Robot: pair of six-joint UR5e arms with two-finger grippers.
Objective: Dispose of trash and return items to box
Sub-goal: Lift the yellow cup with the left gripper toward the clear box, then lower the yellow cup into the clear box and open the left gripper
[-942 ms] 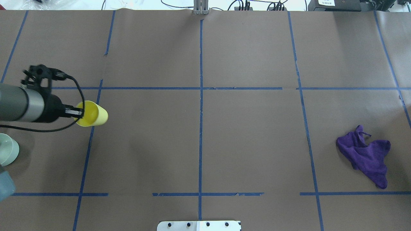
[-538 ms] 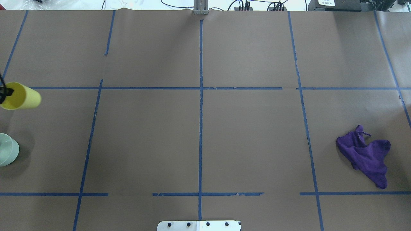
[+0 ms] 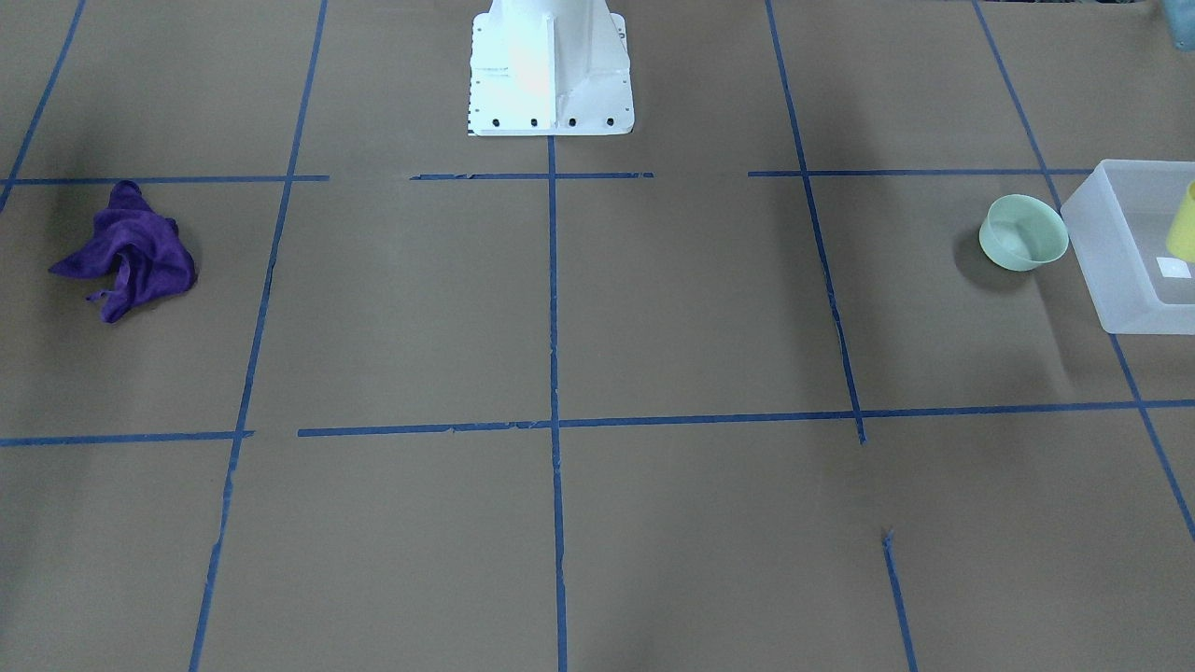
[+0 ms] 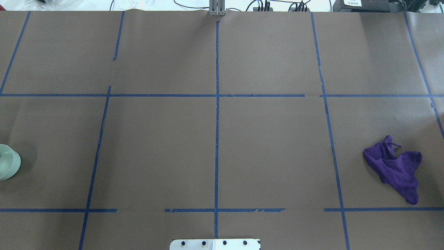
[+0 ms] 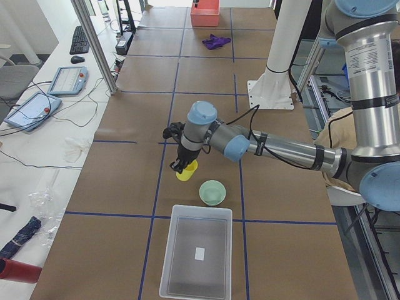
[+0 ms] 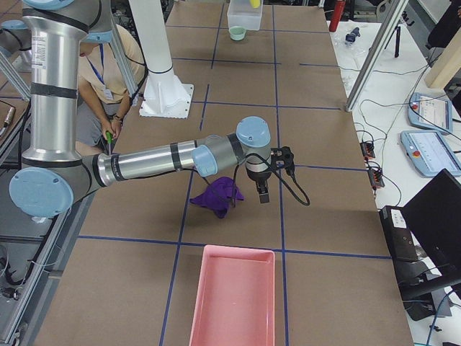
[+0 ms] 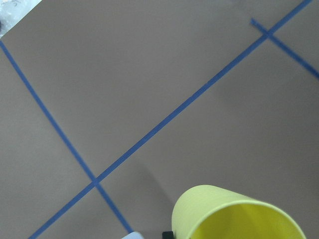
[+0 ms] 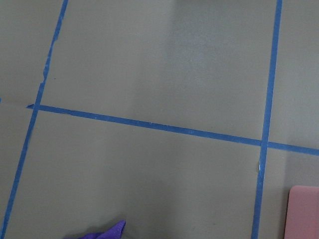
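My left gripper (image 5: 181, 166) is shut on the yellow cup (image 7: 234, 214), which fills the bottom of the left wrist view above the brown table. In the front-facing view the cup (image 3: 1186, 219) shows at the right edge over the inside of the translucent box (image 3: 1120, 280). The mint-green bowl (image 3: 1023, 233) stands upright on the table just beside the box and also shows in the overhead view (image 4: 8, 162). My right gripper (image 6: 261, 196) hangs over the table beside a purple cloth (image 6: 216, 194); I cannot tell whether it is open or shut.
The purple cloth (image 4: 395, 168) lies crumpled at the table's right side. A pink tray (image 6: 234, 295) lies beyond it at the right end. The robot's white base (image 3: 551, 65) stands at the table's near-middle edge. Blue tape lines cross the brown paper.
My left arm has carried the yellow cup leftward, out of the overhead view. The bowl and the purple cloth have not moved.
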